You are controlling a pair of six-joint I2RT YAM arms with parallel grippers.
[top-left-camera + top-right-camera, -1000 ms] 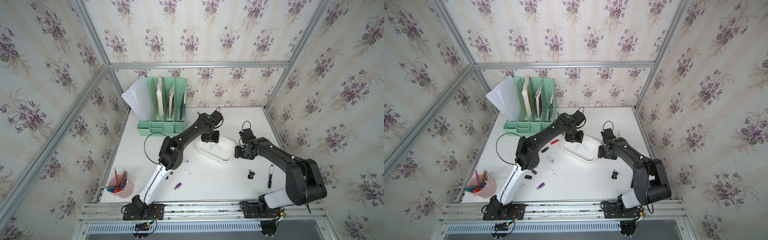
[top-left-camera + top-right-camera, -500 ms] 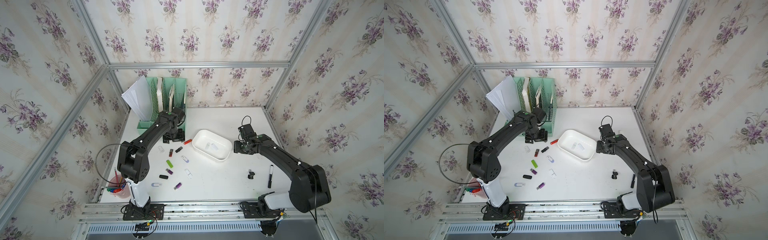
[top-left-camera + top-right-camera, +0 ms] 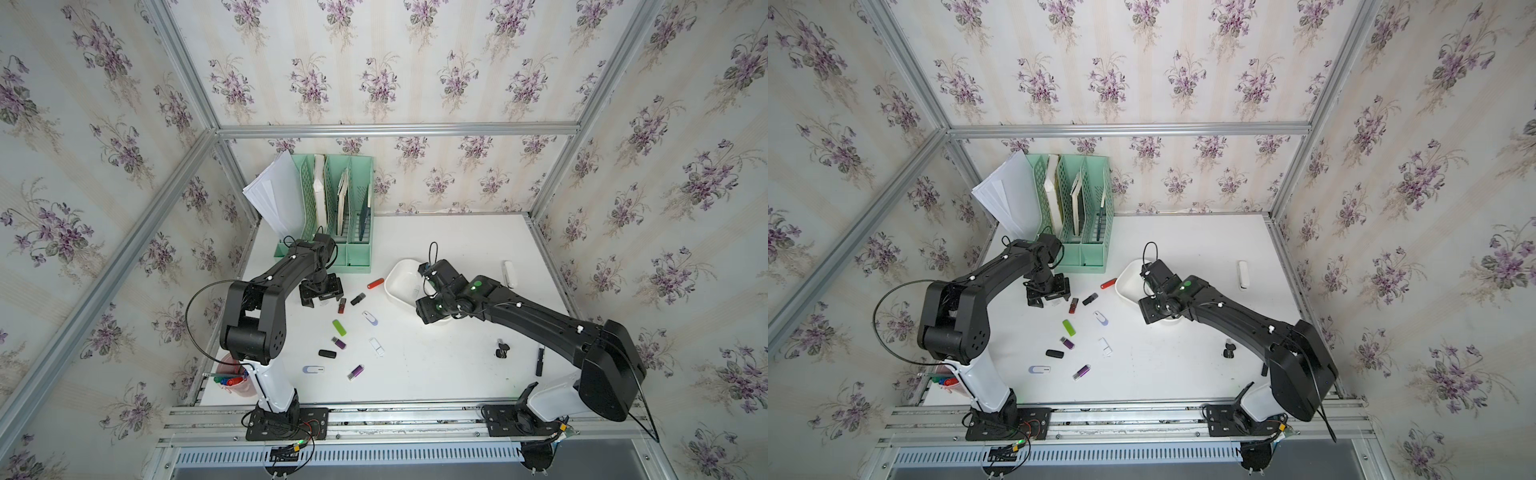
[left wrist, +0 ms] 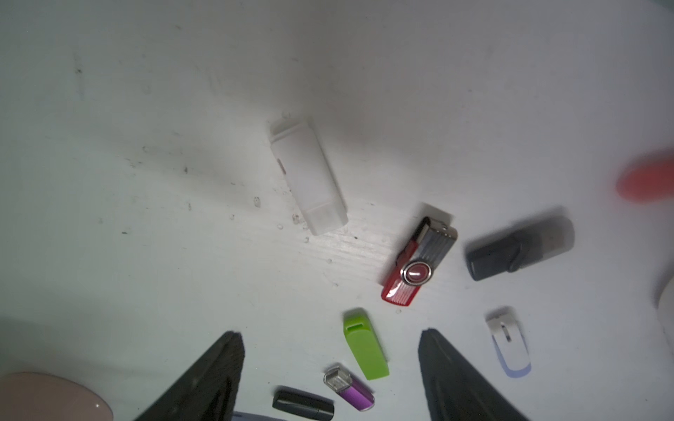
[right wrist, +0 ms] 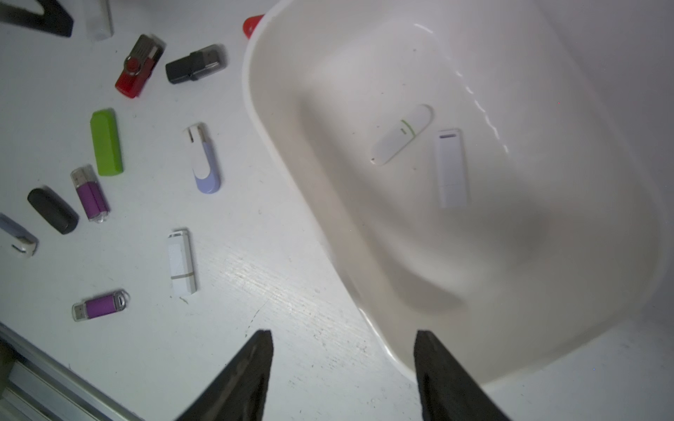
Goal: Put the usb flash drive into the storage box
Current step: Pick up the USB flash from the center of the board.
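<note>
Left gripper [image 4: 330,339], jaws apart and empty, hung over the white usb flash drive [image 4: 308,176] on the table [image 3: 436,374]. The red swivel drive [image 4: 419,260] lay near; a skewed descent could knock it. Storage box [image 5: 251,91] right of them held two drives [image 5: 401,135]; right gripper [image 5: 343,339], apart, empty, risked clipping its rim

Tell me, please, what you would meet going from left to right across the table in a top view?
pen cup → green flash drive → orange-red flash drive → storage box → white stick → black marker
</note>
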